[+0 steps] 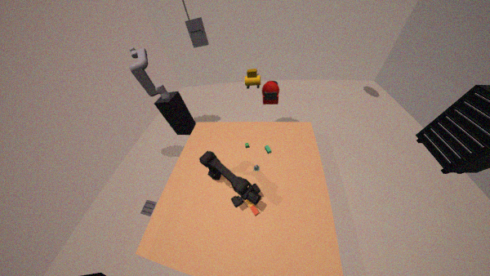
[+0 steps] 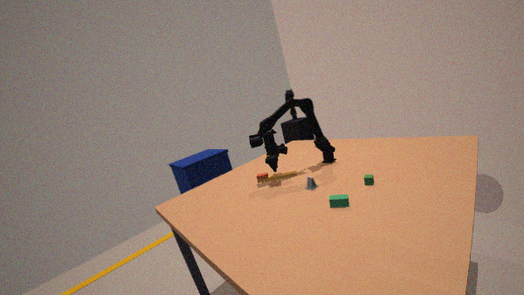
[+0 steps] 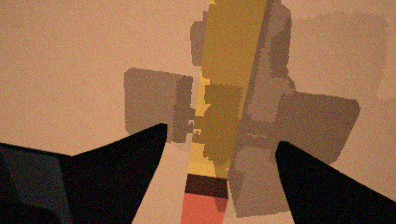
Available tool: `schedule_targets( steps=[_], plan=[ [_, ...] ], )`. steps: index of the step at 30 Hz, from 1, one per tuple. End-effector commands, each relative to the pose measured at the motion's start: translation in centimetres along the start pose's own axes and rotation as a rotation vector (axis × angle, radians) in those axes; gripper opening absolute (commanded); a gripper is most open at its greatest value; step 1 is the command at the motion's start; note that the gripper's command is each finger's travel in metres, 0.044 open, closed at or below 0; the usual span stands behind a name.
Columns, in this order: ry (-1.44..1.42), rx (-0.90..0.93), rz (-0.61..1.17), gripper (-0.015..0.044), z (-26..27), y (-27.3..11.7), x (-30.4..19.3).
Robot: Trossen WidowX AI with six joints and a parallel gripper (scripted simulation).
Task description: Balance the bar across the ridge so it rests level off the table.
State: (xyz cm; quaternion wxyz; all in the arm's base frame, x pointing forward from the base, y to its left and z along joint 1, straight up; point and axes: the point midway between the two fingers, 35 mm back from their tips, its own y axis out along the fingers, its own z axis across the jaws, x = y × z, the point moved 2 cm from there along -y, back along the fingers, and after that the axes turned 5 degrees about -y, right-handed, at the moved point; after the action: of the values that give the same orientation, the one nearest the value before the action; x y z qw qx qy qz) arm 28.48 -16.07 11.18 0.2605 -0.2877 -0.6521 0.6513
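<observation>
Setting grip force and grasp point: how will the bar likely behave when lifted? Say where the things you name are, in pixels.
Probably stiff: the yellow bar (image 1: pixel 248 202) (image 2: pixel 286 175) (image 3: pixel 232 45) looks straight-edged, with no sag or bend showing. It may tip red-end-down if gripped mid-length, since the red block (image 1: pixel 255 210) (image 2: pixel 262 176) (image 3: pixel 202 209) sits at one end only and looks thicker. Rolling seems unlikely, given its flat faces.

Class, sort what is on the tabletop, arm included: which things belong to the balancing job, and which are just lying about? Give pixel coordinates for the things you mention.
Belong:
- yellow bar with red end (image 1: pixel 255 210) (image 2: pixel 283 175) (image 3: pixel 231 45)
- small grey ridge (image 1: pixel 256 167) (image 2: pixel 311 183)
- gripper (image 2: pixel 273 169) (image 3: pixel 222 139)

Lying about:
- green block (image 1: pixel 268 149) (image 2: pixel 339 201)
- small green cube (image 1: pixel 247 145) (image 2: pixel 368 180)
</observation>
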Motion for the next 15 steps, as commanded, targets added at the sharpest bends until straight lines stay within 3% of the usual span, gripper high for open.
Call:
schedule_targets(
  steps=[1, 15],
  plan=[
    [-0.004, 0.008, -0.009, 0.0315, 0.1, 1.8, 0.2],
    [-0.004, 0.008, -0.009, 0.0315, 0.1, 3.3, 0.2]
  ],
)
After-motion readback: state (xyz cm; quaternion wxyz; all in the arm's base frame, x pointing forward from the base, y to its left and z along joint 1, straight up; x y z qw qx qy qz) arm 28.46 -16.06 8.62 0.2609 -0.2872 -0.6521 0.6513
